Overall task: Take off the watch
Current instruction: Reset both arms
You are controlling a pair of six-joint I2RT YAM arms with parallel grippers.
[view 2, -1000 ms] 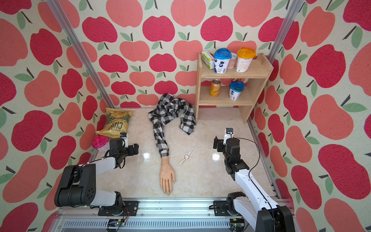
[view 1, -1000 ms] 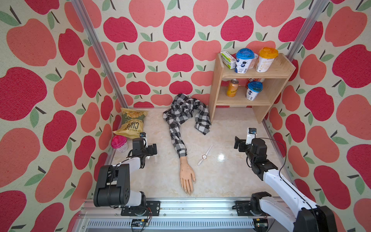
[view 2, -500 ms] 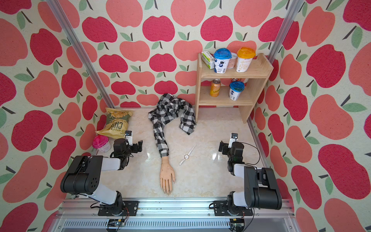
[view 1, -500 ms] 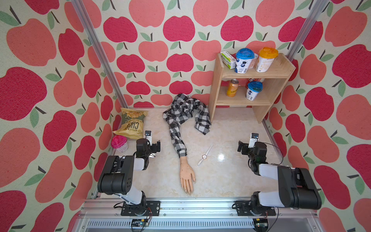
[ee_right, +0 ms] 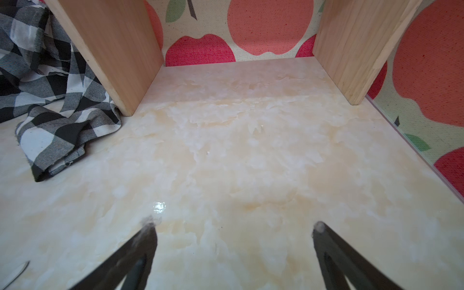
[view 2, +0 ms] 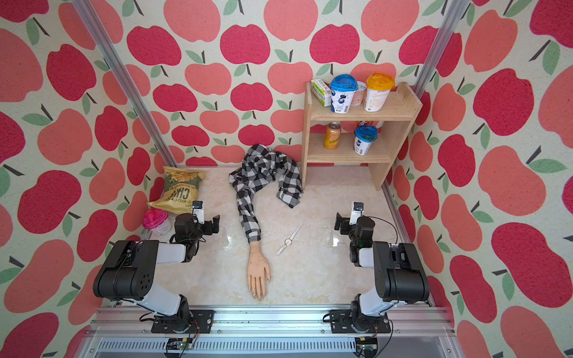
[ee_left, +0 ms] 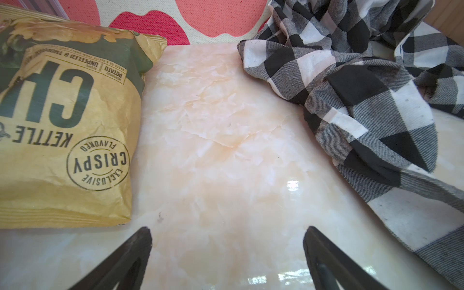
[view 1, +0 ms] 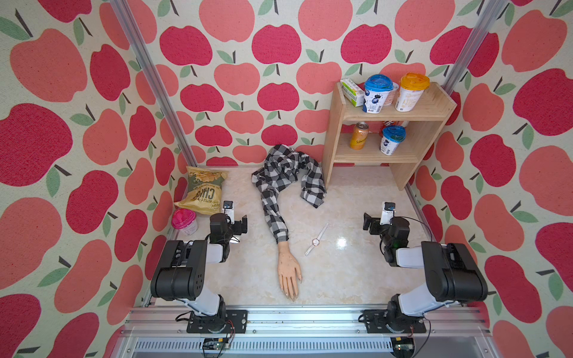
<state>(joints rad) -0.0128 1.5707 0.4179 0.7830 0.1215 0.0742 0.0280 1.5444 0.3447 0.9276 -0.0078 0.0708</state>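
Off the wrist: the watch (view 1: pixel 316 241) lies flat and unbuckled on the pale marbled surface (view 1: pixel 341 279), its strap stretched out straight. It sits just beside the bare wrist of the mannequin hand (view 1: pixel 289 272) and touches neither it nor the sleeve of the checked shirt (view 1: pixel 273 204). In both top views the watch rests between the two sets of fingers and well apart from each, somewhat nearer the right pair and off to their inner side, not ahead of them.

The left fingers (ee_left: pixel 130 258) stand wide and hold nothing. Bare surface lies between them, a chip bag (ee_left: pixel 62 120) is ahead on their outer side, and the crumpled shirt is ahead on their inner side. The right fingers (ee_right: pixel 135 253) are equally wide and empty, aimed at the open foot of the wooden shelf (ee_right: pixel 113 50). Both arms sit folded low near their bases.

By the look of it, the removal itself is done and this is the closing, parked stage. Nothing further seems called for beyond keeping both pairs of fingers clear of the watch. Should it need lifting, the right fingers would have to swing inward and close on a thin strap lying flush with the surface, a fiddly pinch.
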